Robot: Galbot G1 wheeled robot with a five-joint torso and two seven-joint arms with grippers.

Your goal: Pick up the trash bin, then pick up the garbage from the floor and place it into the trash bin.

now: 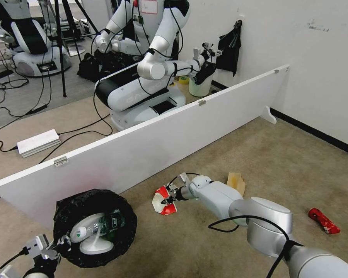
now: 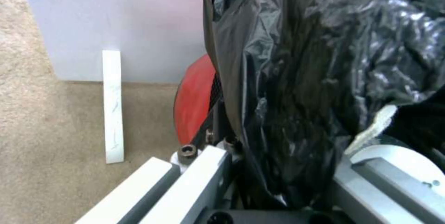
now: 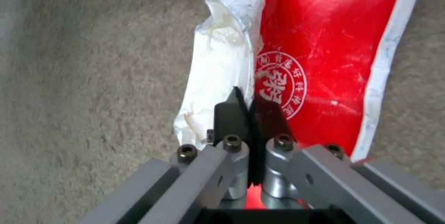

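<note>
- Red-bodied round trash bin [image 1: 94,227], lined with a crinkly glossy black plastic bag, hangs tipped in the left gripper [image 1: 50,251], its mouth turned toward the head camera; in the left wrist view the jaws stand clamped on the bagged rim, so picking up the bin looks done.
- Inside the bin, just beyond the left gripper, lie clear plastic bottles with green labels [image 1: 100,226] and something white, so part of the litter already seems collected.
- Crushed red-and-white paper cup [image 1: 164,200] sits at the tip of the right gripper [image 1: 169,199]; the right wrist view shows the black fingertips [image 3: 227,114] pressed together on the seam between the cup's white inside and its red printed wall.
- Whether the cup rests on the beige carpet [image 1: 282,162] or is lifted off it cannot be told.
- Behind the right gripper, beside its forearm, lies a flat tan paper bag [image 1: 236,181]; farther out past the elbow, well apart, lies a crushed red can [image 1: 324,221].
- By my reckoning the task is roughly midway: the cup must travel across to the bin near the left gripper, and the bag and can are left on the floor.
</note>
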